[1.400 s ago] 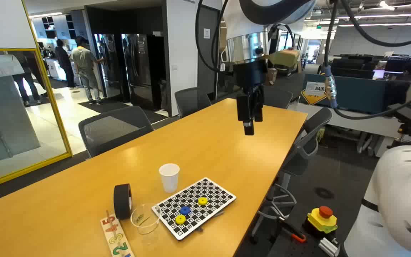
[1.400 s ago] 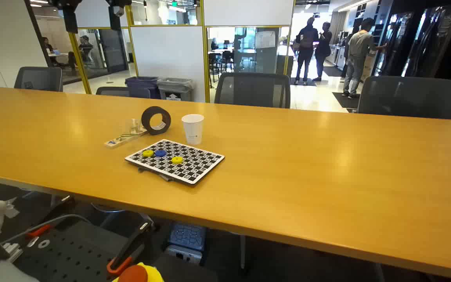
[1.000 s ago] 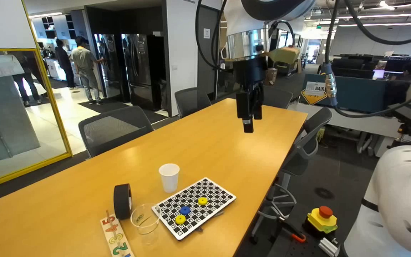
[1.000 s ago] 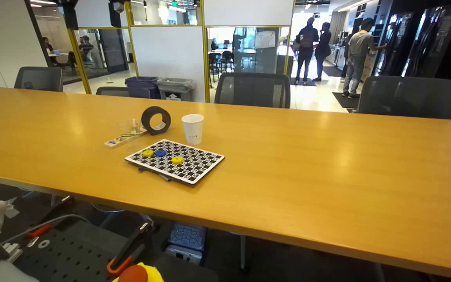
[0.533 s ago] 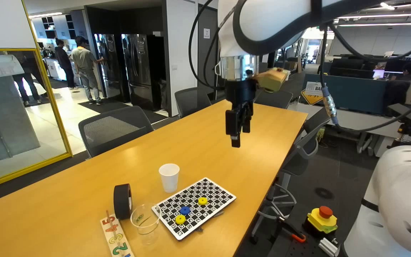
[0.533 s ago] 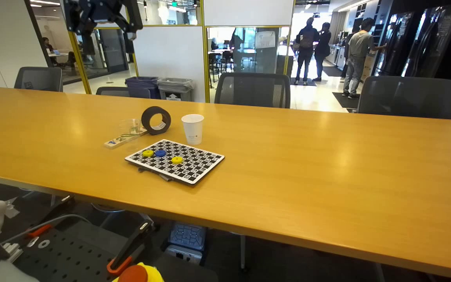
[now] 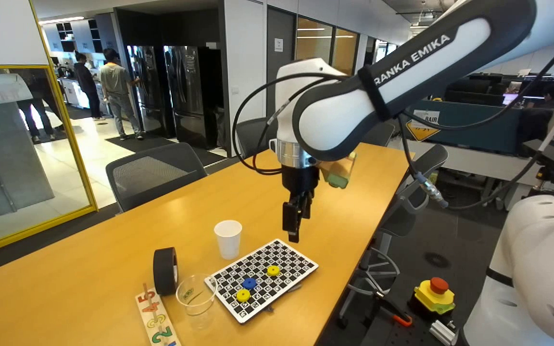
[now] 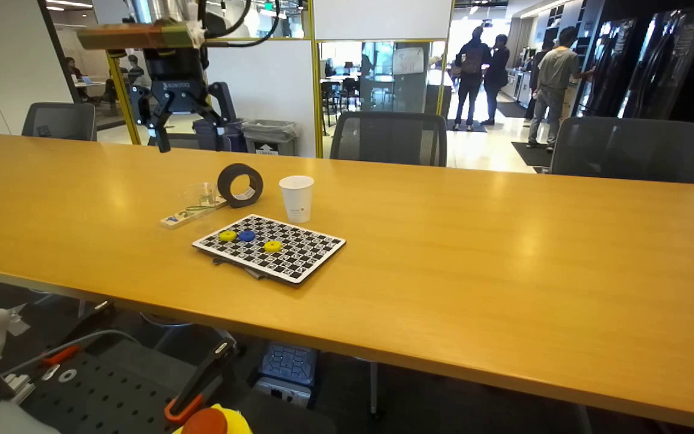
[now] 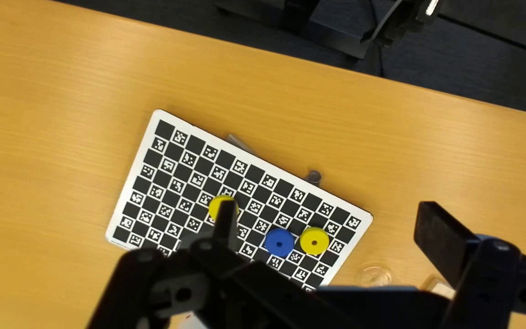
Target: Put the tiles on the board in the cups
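Note:
Two yellow tiles and one blue tile lie flat on the checkered board. The blue tile sits beside a yellow one in the wrist view. The other yellow tile is partly hidden behind a finger. The white cup stands upright beside the board. The clear cup stands near the board's corner; its base shows in the wrist view. My gripper is open and empty, in the air above the table, well above the board.
A black tape roll stands on edge next to the clear cup. A wooden number strip lies by it. Chairs line the table. An emergency stop button is beside the robot base.
My gripper has come down and moved nearer the board, to the left and down in an exterior view. It has stayed open. The tiles, board and cups have not moved.

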Robot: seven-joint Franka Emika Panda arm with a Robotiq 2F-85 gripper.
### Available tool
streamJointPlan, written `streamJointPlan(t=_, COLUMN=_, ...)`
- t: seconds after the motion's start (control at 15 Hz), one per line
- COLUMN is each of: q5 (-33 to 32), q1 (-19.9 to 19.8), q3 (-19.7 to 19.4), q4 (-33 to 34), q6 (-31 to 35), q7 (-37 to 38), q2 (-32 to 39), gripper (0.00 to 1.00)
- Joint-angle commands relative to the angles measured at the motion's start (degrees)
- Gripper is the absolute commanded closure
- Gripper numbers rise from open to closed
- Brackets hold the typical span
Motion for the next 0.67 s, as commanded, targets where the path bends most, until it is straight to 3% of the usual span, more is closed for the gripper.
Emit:
streamJointPlan(t=0.0, q5=1.6, q1=0.6, q3=-1.3, q4=0.4, q6=8.6, q7=-4.5, q2=6.8, gripper=0.00)
streamJointPlan(t=0.6, q5=8.3, q1=-1.2, q3=-2.3, q4=4.3, q6=21.4, q7=-15.1, q2=25.3, gripper=0.00)
